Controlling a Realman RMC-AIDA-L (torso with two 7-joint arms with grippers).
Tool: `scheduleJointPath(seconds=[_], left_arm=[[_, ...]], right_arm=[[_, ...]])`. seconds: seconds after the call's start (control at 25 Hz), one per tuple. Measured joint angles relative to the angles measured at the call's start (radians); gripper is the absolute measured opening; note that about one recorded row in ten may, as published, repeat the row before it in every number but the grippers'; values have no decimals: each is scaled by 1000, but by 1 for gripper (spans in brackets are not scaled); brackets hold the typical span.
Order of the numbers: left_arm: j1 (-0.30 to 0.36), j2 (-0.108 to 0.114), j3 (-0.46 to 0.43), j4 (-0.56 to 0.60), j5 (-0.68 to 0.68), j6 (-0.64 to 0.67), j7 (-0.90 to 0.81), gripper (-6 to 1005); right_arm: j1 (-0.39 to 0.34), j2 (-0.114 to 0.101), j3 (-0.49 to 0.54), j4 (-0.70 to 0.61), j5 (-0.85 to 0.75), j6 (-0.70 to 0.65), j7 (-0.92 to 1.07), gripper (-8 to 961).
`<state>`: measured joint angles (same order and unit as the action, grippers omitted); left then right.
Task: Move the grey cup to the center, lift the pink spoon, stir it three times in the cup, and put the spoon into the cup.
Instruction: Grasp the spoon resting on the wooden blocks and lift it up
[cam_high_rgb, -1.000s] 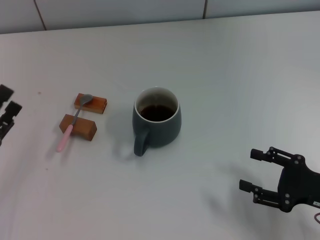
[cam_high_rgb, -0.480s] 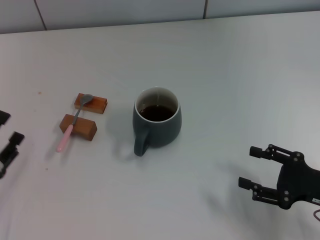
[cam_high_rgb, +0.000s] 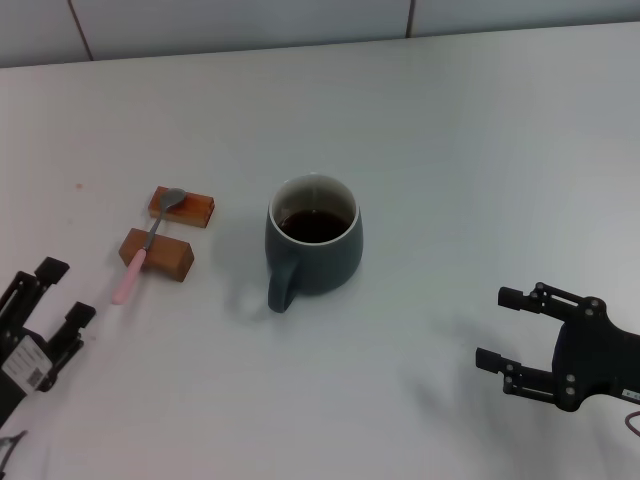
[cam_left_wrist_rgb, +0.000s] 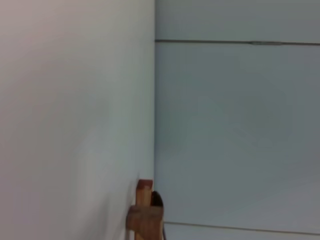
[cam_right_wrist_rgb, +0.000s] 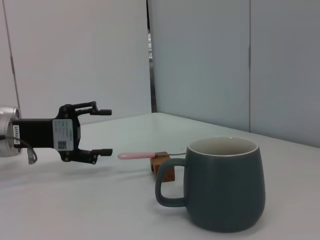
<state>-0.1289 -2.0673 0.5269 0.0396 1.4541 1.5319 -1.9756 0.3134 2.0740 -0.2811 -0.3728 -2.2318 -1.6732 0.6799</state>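
The grey cup (cam_high_rgb: 313, 245) stands upright at the middle of the white table, handle toward me, dark liquid inside; it also shows in the right wrist view (cam_right_wrist_rgb: 227, 187). The pink spoon (cam_high_rgb: 131, 276) lies across two wooden blocks left of the cup, silver bowl on the far block, and shows in the right wrist view (cam_right_wrist_rgb: 140, 155). My left gripper (cam_high_rgb: 65, 291) is open and empty at the near left, a short way from the spoon's handle end; the right wrist view shows it too (cam_right_wrist_rgb: 106, 132). My right gripper (cam_high_rgb: 497, 327) is open and empty at the near right.
Two brown wooden blocks (cam_high_rgb: 181, 207) (cam_high_rgb: 157, 255) hold the spoon; both show in the left wrist view (cam_left_wrist_rgb: 145, 216). A tiled wall (cam_high_rgb: 300, 20) runs along the table's far edge.
My left gripper has come down toward the table, ending near the spoon's handle. The right gripper, cup and spoon have hardly moved.
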Motion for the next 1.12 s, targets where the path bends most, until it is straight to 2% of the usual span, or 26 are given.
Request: scheduleJointPath(seconds=[0.4, 1.12], left_arm=[[-14, -2, 10, -63, 0, -32, -6, 833], [-101, -9, -12, -122, -9, -105, 23, 820]], right_arm=[[11, -1, -4, -10, -2, 8, 23, 762], [20, 0, -4, -12, -2, 10, 41, 762]])
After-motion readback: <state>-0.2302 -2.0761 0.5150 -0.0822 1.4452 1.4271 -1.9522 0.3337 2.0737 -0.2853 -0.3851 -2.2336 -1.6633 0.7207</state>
